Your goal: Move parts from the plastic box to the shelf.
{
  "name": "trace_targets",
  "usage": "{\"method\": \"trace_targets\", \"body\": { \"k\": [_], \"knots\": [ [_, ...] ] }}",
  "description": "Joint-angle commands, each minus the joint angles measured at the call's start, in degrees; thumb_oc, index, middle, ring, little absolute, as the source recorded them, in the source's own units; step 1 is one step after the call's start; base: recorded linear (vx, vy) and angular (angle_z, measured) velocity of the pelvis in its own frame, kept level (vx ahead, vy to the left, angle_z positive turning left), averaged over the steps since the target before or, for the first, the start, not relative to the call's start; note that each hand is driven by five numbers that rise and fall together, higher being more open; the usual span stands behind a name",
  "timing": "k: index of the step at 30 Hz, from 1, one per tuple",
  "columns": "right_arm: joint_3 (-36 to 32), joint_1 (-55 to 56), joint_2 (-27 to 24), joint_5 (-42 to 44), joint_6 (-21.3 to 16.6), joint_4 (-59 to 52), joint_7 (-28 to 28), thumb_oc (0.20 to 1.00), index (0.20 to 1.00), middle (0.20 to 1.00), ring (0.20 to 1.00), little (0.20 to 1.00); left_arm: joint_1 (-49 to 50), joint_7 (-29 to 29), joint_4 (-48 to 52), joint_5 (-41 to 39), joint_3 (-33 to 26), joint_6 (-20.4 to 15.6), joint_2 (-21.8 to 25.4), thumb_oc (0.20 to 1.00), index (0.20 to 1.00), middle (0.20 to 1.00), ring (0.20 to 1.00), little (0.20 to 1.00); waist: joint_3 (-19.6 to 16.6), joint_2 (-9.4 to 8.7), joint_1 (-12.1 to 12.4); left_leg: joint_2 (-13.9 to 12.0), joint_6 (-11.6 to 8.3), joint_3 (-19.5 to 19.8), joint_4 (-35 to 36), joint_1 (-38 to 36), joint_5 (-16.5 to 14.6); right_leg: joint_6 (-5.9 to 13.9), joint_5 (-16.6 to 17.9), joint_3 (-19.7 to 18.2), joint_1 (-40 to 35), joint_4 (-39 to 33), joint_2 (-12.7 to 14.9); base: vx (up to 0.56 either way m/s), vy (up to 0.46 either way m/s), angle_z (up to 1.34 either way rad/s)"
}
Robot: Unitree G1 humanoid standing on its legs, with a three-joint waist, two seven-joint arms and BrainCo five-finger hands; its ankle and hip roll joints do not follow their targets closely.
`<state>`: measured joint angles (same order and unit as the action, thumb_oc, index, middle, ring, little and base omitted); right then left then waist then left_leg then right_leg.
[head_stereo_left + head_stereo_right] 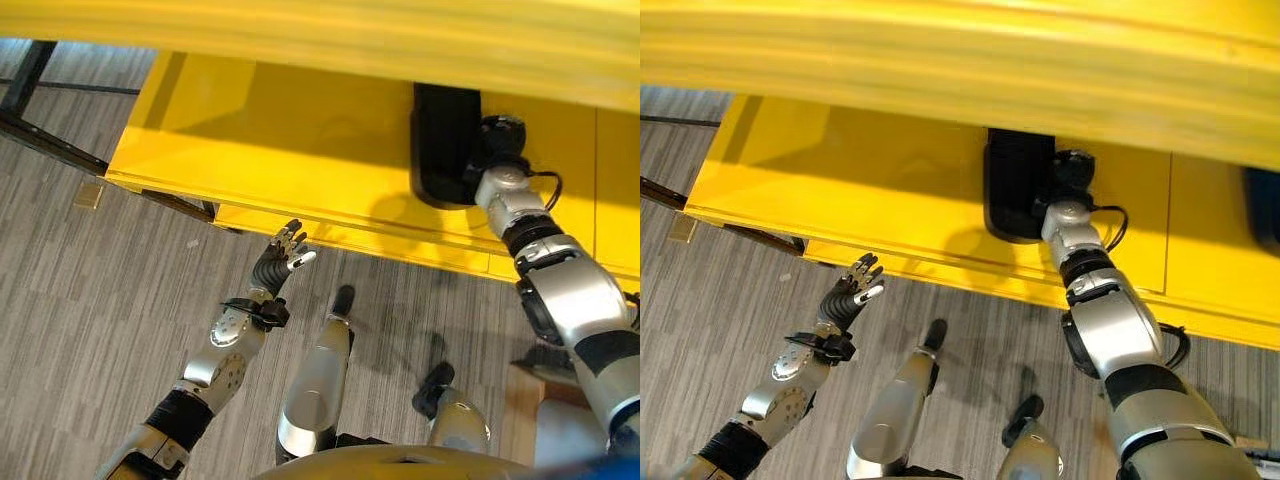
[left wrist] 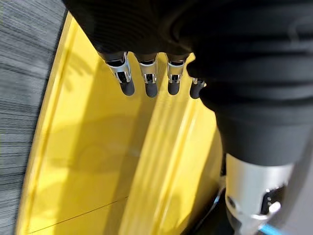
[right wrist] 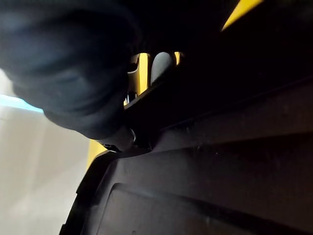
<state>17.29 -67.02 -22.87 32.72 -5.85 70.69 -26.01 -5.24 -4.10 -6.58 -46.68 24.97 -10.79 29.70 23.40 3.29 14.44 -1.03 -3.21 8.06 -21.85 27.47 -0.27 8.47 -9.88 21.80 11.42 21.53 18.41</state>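
Right hand [image 1: 1072, 172] was at flat black plastic part [image 1: 1017, 185] above yellow shelf [image 1: 840, 190], grip unclear. Best to settle it flat before letting go. Left hand [image 1: 282, 258] hung open, idle.

Right hand [image 1: 497, 150] at black part [image 1: 444, 140]

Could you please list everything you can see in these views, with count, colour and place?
Shelf: one, yellow, across the upper part of the head views, above the floor.
Part: one, black, held above the shelf towards the robot's right.
Floor: grey striped, below the shelf.
Frame: one, black metal, at the shelf's left end.
Tag: one, small, tan, on the floor near the frame.
Left hand: open, fingers straight, over the floor just before the shelf edge.
Right hand: at the black part; fingers hidden.
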Motion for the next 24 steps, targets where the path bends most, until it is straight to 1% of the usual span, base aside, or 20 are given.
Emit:
{"method": "trace_targets", "body": {
  "k": [1,3,4,6,11,17,24],
  "knots": [
    [1.96,-6.94,-4.39,-0.12,-2.04,-0.06,-0.74,0.2,0.2,0.2,0.2,0.2,0.33,0.67,5.61,-0.17,0.2,-3.56,1.01,1.0,1.0,1.0,1.0,1.0,0.17,-0.15,-1.01,-1.08,0.93,-4.07,-5.9,1.28,-6.45,-2.57,-2.23,-2.48,3.21,6.99,-1.48,-0.06,0.033,-0.15],
    [2.88,-7.94,-5.74,-0.57,-2.02,0.71,-1.02,0.2,0.2,0.2,0.2,0.2,-0.01,0.45,5.46,-0.32,0.41,-3.81,0.95,1.0,1.0,1.0,1.0,1.0,0.65,0.07,-1.51,-0.98,1.02,-4.23,-7.81,2.69,-7.22,-2.77,-3.29,-3.07,4.93,9.25,-1.25,-0.01,0.011,-0.06],
    [2.88,-7.95,-5.75,-0.57,-2.02,0.72,-1.02,0.2,0.2,0.2,0.2,0.2,-0.02,0.45,5.46,-0.32,0.41,-3.81,0.95,1.0,1.0,1.0,1.0,1.0,0.64,0.07,-1.5,-0.98,1.02,-4.24,-7.84,2.72,-7.23,-2.77,-3.3,-3.09,4.97,9.27,-1.24,-0.05,0.017,-0.05],
    [3.77,-9.15,-7.13,-1.41,-1.92,1.88,-1.16,0.2,0.2,0.2,0.2,0.2,-0.1,-0.03,5.31,-0.29,0.44,-4.12,0.94,1.0,1.0,1.0,1.0,1.0,1.04,0.32,-2.07,-1.19,1.17,-4.5,-10.54,4.68,-8.2,-3.06,-4.23,-3.76,7.49,12.07,-0.95,-0.06,0.024,-0.09],
    [4.67,-10.6,-9.52,-2.01,-1.74,3.24,-1.18,0.2,0.2,0.2,0.2,0.2,-0.32,-0.01,5.2,-0.14,1.12,-4.23,1.21,1.0,1.0,1.0,1.0,1.0,1.65,0.64,-2.95,-1.31,1.4,-4.8,-13.1,6.96,-9.11,-3.35,-5.01,-4.71,10.4,14.62,-0.66,-0.03,0.006,-0.06],
    [6.76,-13.31,-12.43,-4.03,-1.32,4.41,-1.19,0.2,0.2,0.2,0.2,0.2,-0.89,0.13,5.55,-0.61,1.79,-4.6,1.79,1.0,1.0,1.0,1.0,1.0,1.97,0.89,-3.33,-1.03,1.52,-4.74,-13.78,8.87,-9.11,-3.43,-5.48,-4.99,12.58,15.71,-0.5,0.0,0.0,0.0],
    [9.82,-16.88,-14.25,-6.22,-0.49,5.58,-1.06,0.2,0.2,0.2,0.2,0.2,-1.85,0.05,5.58,-0.18,2.22,-4.97,2.34,1.0,1.0,1.0,1.0,1.0,2.24,1.19,-3.2,-0.88,1.52,-4.79,-13.85,10.86,-8.66,-3.42,-5.35,-5.04,14.94,16.33,-0.51,0.0,-0.005,0.0]
  ]
}}
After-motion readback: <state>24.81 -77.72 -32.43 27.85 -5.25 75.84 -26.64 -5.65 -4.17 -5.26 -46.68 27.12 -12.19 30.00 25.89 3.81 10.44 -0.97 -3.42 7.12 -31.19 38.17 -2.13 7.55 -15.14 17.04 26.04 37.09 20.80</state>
